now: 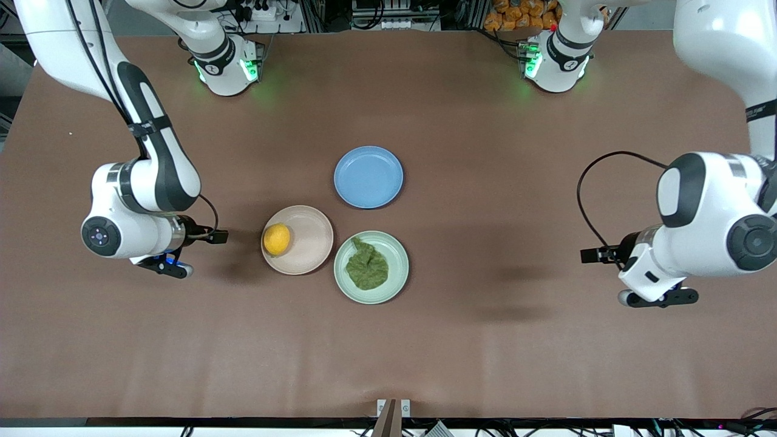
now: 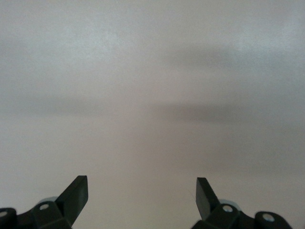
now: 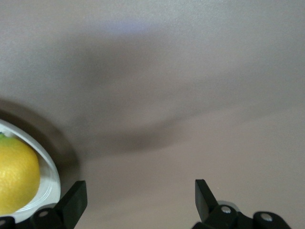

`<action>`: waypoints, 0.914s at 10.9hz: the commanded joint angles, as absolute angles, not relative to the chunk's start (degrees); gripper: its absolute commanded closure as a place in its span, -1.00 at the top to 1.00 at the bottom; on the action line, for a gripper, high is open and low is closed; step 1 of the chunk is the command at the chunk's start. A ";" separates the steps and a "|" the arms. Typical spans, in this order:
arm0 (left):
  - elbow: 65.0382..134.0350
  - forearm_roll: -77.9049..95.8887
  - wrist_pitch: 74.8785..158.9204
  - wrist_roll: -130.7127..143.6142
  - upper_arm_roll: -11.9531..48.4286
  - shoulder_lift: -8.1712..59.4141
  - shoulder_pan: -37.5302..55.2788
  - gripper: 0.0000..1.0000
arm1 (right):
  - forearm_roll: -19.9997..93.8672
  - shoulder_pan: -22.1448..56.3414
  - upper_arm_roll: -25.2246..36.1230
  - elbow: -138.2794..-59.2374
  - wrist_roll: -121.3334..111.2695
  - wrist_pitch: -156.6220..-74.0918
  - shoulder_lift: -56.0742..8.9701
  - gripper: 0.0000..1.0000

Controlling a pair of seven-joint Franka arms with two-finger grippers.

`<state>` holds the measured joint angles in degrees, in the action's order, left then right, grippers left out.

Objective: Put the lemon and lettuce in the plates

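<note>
The yellow lemon (image 1: pixel 277 238) lies in the beige-pink plate (image 1: pixel 311 241), at the plate's edge toward the right arm's end. Beside it, the wrinkly green lettuce (image 1: pixel 366 265) rests in the mint green plate (image 1: pixel 398 261). My right gripper (image 1: pixel 170 267) hangs open over the table a little way from the beige-pink plate, toward the right arm's end. In the right wrist view the lemon (image 3: pixel 16 174) and the plate rim (image 3: pixel 50 176) show beside the empty right gripper (image 3: pixel 141 200). My left gripper (image 1: pixel 658 297) is open and empty over bare table near the left arm's end; the left wrist view shows only tabletop past the left gripper (image 2: pixel 142 198).
An empty blue plate (image 1: pixel 368 176) sits farther from the front camera than the other two plates. The brown table (image 1: pixel 485 340) stretches wide around the plates.
</note>
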<state>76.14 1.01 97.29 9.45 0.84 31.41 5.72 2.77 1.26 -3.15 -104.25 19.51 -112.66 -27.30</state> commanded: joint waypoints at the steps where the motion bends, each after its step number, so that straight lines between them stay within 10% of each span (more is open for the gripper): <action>1: 77.17 -0.35 94.23 6.69 0.88 26.55 5.62 1.00 | 2.11 1.14 -4.04 -117.20 19.07 -122.92 -18.48 1.00; 10: 80.23 0.44 87.98 1.06 1.05 13.11 3.69 1.00 | 1.85 5.10 -3.96 -128.50 19.60 -127.18 -6.60 1.00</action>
<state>76.34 0.99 88.77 3.21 0.71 17.83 3.98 2.75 5.55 -3.90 -125.86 19.68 -127.70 -10.37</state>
